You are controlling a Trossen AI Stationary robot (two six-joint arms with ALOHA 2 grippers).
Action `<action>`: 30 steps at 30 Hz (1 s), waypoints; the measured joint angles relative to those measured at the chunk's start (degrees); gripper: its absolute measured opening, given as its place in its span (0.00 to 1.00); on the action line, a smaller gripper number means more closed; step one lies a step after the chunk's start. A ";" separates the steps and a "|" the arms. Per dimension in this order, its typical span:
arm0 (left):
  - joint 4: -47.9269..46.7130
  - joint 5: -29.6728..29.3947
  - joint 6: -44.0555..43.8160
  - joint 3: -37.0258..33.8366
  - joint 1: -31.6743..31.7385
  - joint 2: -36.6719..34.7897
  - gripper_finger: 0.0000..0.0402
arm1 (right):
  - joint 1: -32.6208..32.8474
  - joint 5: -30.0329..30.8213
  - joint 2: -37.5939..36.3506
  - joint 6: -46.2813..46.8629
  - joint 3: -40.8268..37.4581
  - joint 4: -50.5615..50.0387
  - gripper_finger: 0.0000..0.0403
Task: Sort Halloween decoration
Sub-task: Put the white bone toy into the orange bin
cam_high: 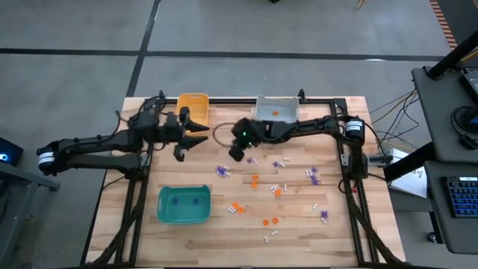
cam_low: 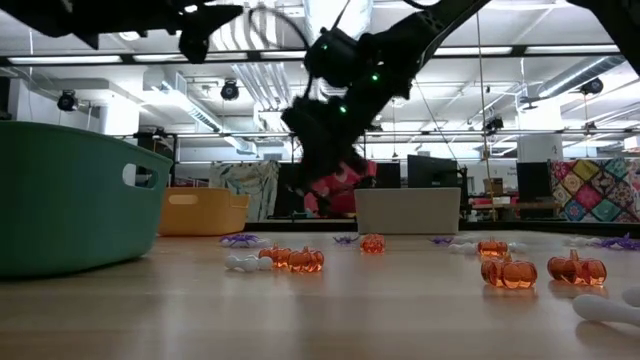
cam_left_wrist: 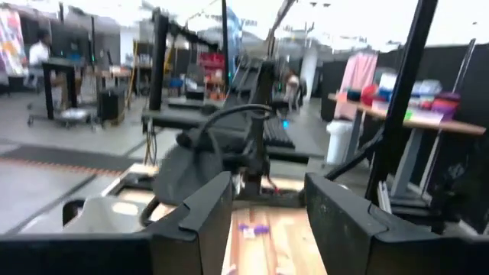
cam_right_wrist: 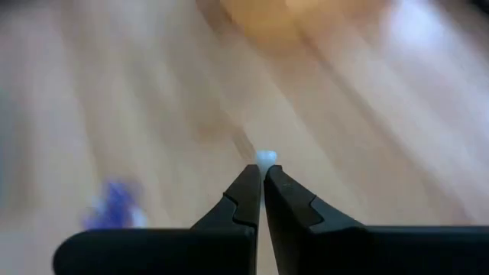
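Right gripper: we see the right gripper [cam_right_wrist: 262,177] clenched, its two dark fingers [cam_right_wrist: 243,200] pressed together, with a small white trinket [cam_right_wrist: 265,158] pinched at their very tips.
Right gripper, place: we find it [cam_high: 237,153] above the bench [cam_high: 194,239], in front of the grey bin [cam_high: 277,109]; in the low view it [cam_low: 322,165] hangs clear of the wood.
Left gripper: we see the left gripper [cam_left_wrist: 267,200] released, fingers partly open, raised over the bench just in front of the orange-yellow bin [cam_high: 193,107].
Trinkets near the right gripper: a purple spiky one [cam_high: 222,171] lies just below it on the bench; a blurred purple shape [cam_right_wrist: 116,200] shows beside the fingers in the right wrist view.
Other trinkets: orange pumpkins [cam_low: 296,258] and more white and purple pieces lie scattered over the bench, farther from the gripper.
Teal bin: we see the teal bin [cam_high: 183,205] well apart from both grippers.
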 joint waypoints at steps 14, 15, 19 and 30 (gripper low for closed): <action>1.69 -1.06 1.97 -2.81 0.28 -11.42 0.37 | -6.31 -9.73 6.17 -5.21 0.11 32.41 0.02; 1.64 -1.07 2.23 -2.80 0.28 -11.82 0.37 | -6.69 -9.71 6.37 -5.22 0.11 32.95 0.02; 1.55 -1.18 3.33 -2.81 0.33 -12.67 0.37 | -7.96 -9.76 7.07 -5.57 0.11 36.34 0.02; 1.41 -6.19 4.78 -2.81 0.45 -13.49 0.37 | -8.75 -10.41 11.49 -6.63 4.38 43.15 0.02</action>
